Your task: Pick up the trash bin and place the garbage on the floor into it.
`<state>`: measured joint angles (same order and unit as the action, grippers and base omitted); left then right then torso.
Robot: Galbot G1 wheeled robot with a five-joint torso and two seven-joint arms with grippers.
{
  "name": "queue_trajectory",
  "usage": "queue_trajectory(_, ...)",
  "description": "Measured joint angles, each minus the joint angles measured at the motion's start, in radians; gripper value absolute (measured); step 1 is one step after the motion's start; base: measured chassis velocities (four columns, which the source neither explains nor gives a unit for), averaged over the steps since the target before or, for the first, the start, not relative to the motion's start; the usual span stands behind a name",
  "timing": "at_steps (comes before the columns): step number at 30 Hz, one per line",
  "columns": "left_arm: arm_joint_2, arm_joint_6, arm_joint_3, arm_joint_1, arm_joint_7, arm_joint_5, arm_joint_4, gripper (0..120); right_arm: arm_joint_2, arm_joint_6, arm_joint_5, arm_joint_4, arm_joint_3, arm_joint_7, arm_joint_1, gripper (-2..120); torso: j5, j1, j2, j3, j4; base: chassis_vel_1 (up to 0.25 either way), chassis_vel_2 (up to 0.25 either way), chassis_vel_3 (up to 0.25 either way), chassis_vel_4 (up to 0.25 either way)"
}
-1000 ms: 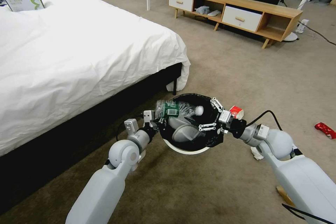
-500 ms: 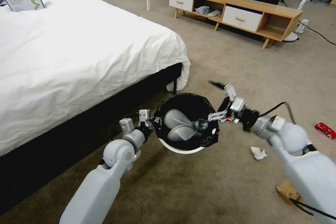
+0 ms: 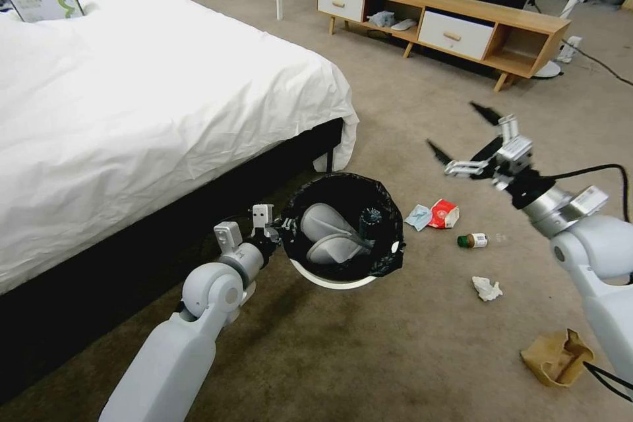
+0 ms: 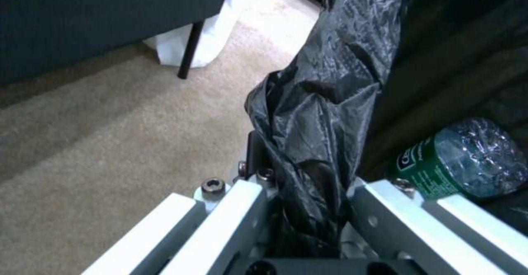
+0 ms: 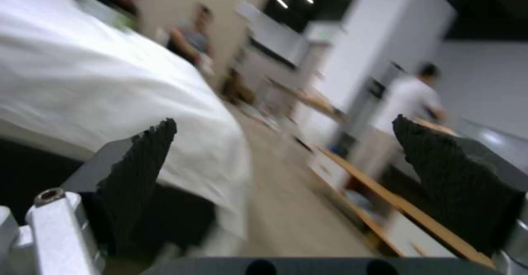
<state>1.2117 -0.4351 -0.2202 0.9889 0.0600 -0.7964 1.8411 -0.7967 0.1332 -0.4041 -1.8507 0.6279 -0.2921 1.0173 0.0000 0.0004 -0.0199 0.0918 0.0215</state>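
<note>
The bed (image 3: 151, 99) with its white sheet fills the left of the room, and everything else is placed from the trash bin (image 3: 343, 227), which hangs just off the bed's near corner, above the carpet (image 3: 395, 356). The left gripper (image 3: 280, 229) is on the bin's bed-side rim, clenched on the black bag (image 4: 319, 102) folded over that rim (the wrist camera shows the crumpled plastic pinched between the two metal fingers (image 4: 236, 209)). Inside the bin lies a clear bottle with a green label (image 4: 462, 159), away from the pinched edge, beside a grey-white shape I cannot identify.

On the floor just right of the bin lie a light blue mask (image 3: 418, 217) and, touching it, a red-white packet (image 3: 445, 213). A little further right sits a small green-capped bottle (image 3: 473, 240) on its side. Nearer the robot than the bottle is a crumpled white tissue (image 3: 486, 288), and further right and nearer still, a brown paper bag (image 3: 557, 357), flattened and creased.

The right gripper (image 3: 473, 135) is up in the air well right of the bin and above the litter, its jaws spread wide with nothing between the dark fingertips (image 5: 143, 159).
</note>
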Motion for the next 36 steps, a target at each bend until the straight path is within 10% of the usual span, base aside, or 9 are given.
queue_trajectory(17, -0.011, 0.003, -0.034, 0.031, -0.004, -0.001, 0.025, 2, -0.023, -0.707, -0.242, -0.07, -0.019, 0.69, 0.083, 100, 0.0, 0.0, 0.0, 0.0, 0.0, 0.0, 0.0, 0.0, 0.0)
queue_trajectory(36, -0.014, 0.006, -0.058, 0.052, -0.009, -0.004, 0.042, 2, -0.02, -0.872, -0.769, -0.028, 0.021, 1.07, 0.206, 100, 0.0, 0.0, 0.0, 0.0, 0.0, 0.0, 0.0, 0.0, 0.0)
